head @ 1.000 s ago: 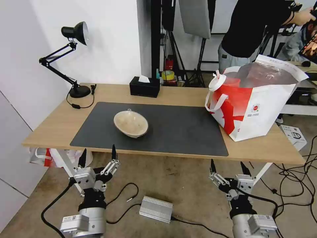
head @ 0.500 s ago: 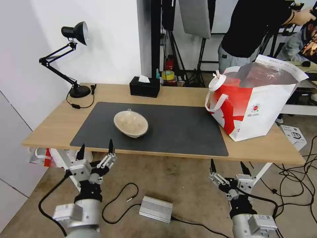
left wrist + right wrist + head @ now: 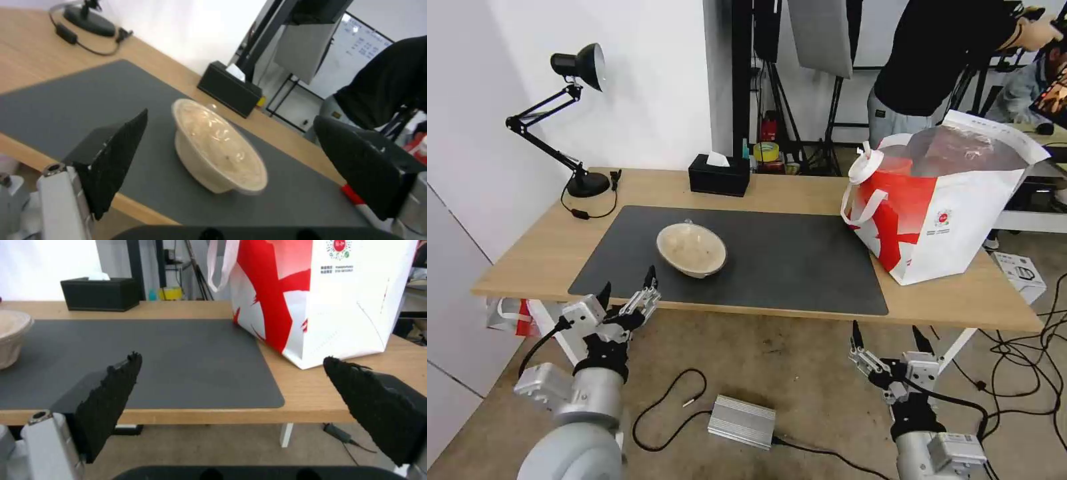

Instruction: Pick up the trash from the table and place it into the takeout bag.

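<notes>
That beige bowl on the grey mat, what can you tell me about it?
The beige bowl is shallow and round, of a pale, paper-like material, its inside smeared with residue. It sits tilted, its rim higher on one side, on the dark grey mat of the table, left of middle. Only the mat touches it. The left gripper hovers open at the table's near edge, fingers pointed toward it.

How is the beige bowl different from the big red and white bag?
The shallow beige soiled bowl is small, round and low; the boxy red-and-white takeout bag is far bigger and stands tall. The bowl sits on the dark grey mat; the bag stands mostly on bare wood at the right end of the light-wood table. The bowl has a clear lid on; the bag is open on top.
</notes>
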### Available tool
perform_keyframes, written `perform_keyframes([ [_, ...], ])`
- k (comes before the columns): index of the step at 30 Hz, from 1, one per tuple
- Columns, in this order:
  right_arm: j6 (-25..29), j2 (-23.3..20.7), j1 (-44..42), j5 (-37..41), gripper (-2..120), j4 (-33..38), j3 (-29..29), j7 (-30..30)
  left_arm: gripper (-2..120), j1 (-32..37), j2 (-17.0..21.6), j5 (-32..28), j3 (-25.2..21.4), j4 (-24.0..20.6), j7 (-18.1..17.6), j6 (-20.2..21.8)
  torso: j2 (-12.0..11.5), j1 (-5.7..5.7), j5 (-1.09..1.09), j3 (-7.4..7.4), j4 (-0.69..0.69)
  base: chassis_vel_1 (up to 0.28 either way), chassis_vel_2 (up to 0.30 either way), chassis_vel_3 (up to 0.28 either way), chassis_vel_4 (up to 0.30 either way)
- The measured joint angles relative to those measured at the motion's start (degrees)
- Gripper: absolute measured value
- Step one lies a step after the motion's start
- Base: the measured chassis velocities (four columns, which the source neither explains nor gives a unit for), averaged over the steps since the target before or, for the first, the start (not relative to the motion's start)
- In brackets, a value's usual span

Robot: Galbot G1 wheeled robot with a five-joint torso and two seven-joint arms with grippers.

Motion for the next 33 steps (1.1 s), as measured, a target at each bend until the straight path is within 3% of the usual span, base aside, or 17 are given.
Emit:
perform_keyframes([
  [8, 0.0, 0.0, 0.0, 0.0, 100, 0.0, 0.0, 0.0, 100, -5.7, 3.1, -14.1, -1.3, 0.4, -5.4, 3.7, 0.0, 0.00, 0.00, 0.00, 0.00, 0.000, 0.000, 0.000, 0.000],
  [20, 0.0, 0.0, 0.0, 0.0, 100, 0.0, 0.0, 0.0, 100, -10.7, 5.5, -25.4, -1.4, 2.8, -11.0, 5.9, 0.0, 0.00, 0.00, 0.00, 0.00, 0.000, 0.000, 0.000, 0.000],
  [33, 0.0, 0.0, 0.0, 0.0, 100, 0.0, 0.0, 0.0, 100, -17.4, 7.7, -32.9, -1.0, 6.7, -16.2, 8.3, 0.0, 0.00, 0.00, 0.00, 0.00, 0.000, 0.000, 0.000, 0.000],
])
